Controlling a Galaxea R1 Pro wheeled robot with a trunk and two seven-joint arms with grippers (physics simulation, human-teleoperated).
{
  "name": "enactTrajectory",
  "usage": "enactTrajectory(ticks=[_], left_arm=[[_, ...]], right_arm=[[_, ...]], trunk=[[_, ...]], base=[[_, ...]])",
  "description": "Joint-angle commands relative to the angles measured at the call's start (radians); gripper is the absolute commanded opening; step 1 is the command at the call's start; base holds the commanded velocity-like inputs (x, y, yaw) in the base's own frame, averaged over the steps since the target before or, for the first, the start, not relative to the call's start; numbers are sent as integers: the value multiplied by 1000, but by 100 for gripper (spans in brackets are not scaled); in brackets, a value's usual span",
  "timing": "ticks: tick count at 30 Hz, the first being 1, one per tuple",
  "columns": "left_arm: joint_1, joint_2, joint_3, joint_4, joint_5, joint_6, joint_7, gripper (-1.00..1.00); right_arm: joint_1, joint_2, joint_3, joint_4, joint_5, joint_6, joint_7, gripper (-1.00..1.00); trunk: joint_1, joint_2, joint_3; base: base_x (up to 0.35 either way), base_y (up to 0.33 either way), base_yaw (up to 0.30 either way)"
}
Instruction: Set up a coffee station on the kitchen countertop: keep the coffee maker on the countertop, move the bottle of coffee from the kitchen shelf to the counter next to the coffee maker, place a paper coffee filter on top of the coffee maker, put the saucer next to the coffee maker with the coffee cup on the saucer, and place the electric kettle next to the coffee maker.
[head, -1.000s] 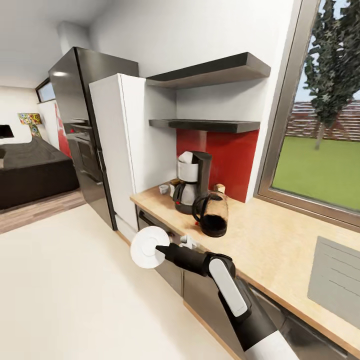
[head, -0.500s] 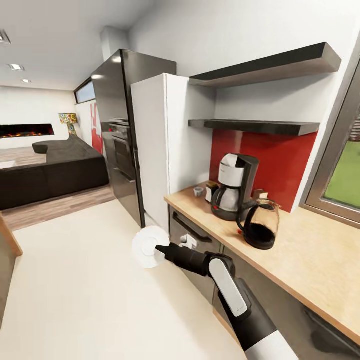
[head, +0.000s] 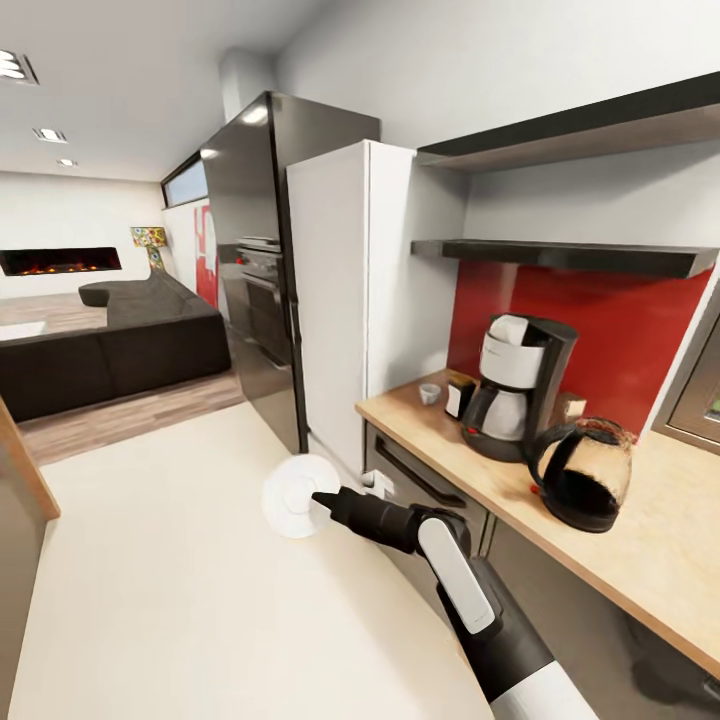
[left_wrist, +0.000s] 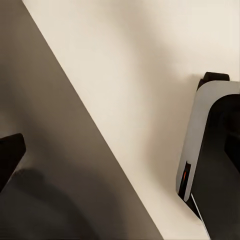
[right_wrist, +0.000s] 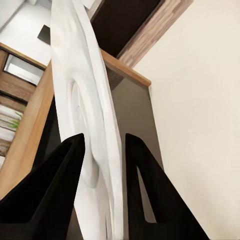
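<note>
Your right pincer is clamped on the saucer, holding it by the rim out over the pale floor, short of the tabletop. In the right wrist view the saucer stands on edge between the two dark fingers, one on each face, both pressing against it.

Along the tabletop's far end, by the tall white cabinet, you have the coffee cup nearest the cabinet, then a small dark container just beside it; what that is cannot be made out. The coffee maker stands next, against the red back wall, with a white piece at its top. The electric kettle sits just beside the coffee maker, nearer the tabletop's front edge, its glass body dark at the bottom. Two dark shelves hang above them.

The left wrist view gives you pale floor, a grey panel, and a dark corner of one finger; whether your left pincer is apart or together cannot be told from that.
</note>
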Motion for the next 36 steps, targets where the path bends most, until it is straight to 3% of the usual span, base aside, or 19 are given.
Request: enactTrajectory(ticks=[1, 28, 36], left_arm=[[0, -1, 6, -1, -11, 4, 0, 100], [0, -1, 4, 0, -11, -23, 0, 100], [0, -1, 5, 1, -12, -23, 0, 100]], right_arm=[[0, 0, -1, 0, 2, 4, 2, -100], [0, 0, -1, -3, -2, 4, 1, -100], [0, 0, -1, -2, -3, 4, 1, -100]], trunk=[[1, -1, -1], [1, -1, -1], [1, -1, -1]], base=[[244, 247, 0], [278, 214, -1], [319, 126, -129]])
